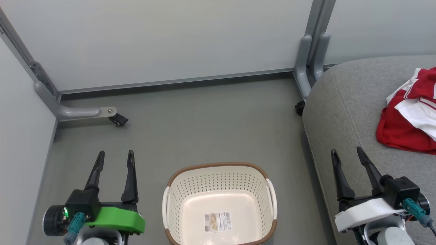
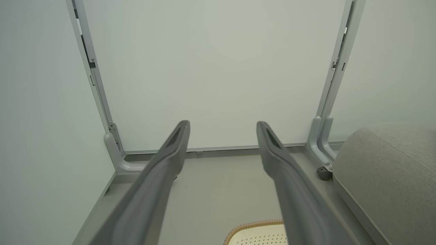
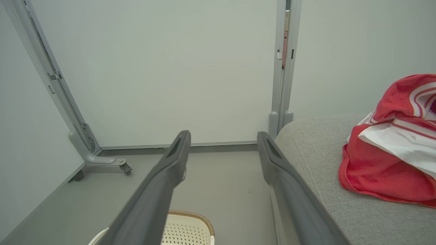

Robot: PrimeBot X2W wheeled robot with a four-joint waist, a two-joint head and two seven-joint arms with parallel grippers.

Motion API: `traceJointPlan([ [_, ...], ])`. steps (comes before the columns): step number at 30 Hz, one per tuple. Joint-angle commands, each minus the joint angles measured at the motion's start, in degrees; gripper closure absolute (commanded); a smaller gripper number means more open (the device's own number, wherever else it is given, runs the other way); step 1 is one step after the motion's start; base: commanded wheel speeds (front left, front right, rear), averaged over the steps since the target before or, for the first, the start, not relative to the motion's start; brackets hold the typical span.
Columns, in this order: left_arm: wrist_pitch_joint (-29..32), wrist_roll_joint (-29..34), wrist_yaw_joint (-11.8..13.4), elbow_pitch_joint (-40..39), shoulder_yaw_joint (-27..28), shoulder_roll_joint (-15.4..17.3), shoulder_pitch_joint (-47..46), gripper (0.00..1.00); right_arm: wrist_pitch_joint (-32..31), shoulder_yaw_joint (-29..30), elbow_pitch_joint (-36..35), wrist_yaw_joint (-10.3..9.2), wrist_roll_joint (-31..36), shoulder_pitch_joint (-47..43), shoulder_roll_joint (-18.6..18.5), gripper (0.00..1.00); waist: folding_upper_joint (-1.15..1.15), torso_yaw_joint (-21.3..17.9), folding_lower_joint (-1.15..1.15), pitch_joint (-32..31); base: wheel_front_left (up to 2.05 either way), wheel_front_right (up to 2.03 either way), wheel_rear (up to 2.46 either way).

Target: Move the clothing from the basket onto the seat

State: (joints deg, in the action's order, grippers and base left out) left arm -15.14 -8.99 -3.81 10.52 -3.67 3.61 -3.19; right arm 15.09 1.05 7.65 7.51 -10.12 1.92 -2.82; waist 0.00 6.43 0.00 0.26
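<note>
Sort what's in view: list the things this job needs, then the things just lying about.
Job: red clothing, lying on the seat; basket on the floor.
Lying about: screen panels, metal foot, castor.

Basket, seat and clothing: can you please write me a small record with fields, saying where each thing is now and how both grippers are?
basket: on the floor, upright, no clothing inside; a label sticker on its bottom
clothing: red and white heap lying on the seat, cut off by the head view's right edge
seat: grey, on the robot's right of the basket
left gripper: open, holds nothing, left of the basket
right gripper: open, holds nothing, over the seat's near edge
task: not done
</note>
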Motion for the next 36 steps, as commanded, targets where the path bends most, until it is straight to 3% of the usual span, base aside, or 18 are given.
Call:
traceJointPlan([
  [1, 0.01, 0.90, -0.24, -0.03, 0.25, -0.08, 0.57, 0.00, 0.10, 0.04, 0.13, -0.04, -0.22, -0.53, -0.15, 0.00, 0.00, 0.04, 0.00, 0.07, 0.00, 0.00, 0.00],
  [6, 0.01, 1.04, -0.17, 0.01, 0.47, -0.17, 0.43, 0.00, 0.10, -0.08, 0.32, -0.04, -0.45, -0.24, -0.15, 0.00, 0.00, 0.08, 0.00, 0.22, 0.00, 0.00, 0.00],
  [7, 0.00, 0.91, -0.04, 0.07, 0.24, -0.17, 0.01, 1.00, 0.00, -0.08, 0.17, 0.00, -0.19, 0.00, 0.00, 1.00, 0.00, 0.08, 0.00, 0.21, 0.00, 0.00, 0.00],
  [12, 0.31, 0.16, -0.07, 2.49, 0.18, -0.40, 0.48, 1.00, -0.27, -0.06, 2.41, 0.00, -0.98, -0.60, 0.51, 1.00, 0.00, 0.04, 0.00, 0.22, 0.00, 0.00, 0.00],
  [36, 6.72, -24.96, -1.20, 2.69, 3.23, -0.48, -0.73, 1.00, -6.68, 1.64, 3.49, -0.01, -25.43, 1.03, 0.29, 1.00, 0.00, -1.20, 0.00, 0.16, 0.00, 0.00, 0.00],
])
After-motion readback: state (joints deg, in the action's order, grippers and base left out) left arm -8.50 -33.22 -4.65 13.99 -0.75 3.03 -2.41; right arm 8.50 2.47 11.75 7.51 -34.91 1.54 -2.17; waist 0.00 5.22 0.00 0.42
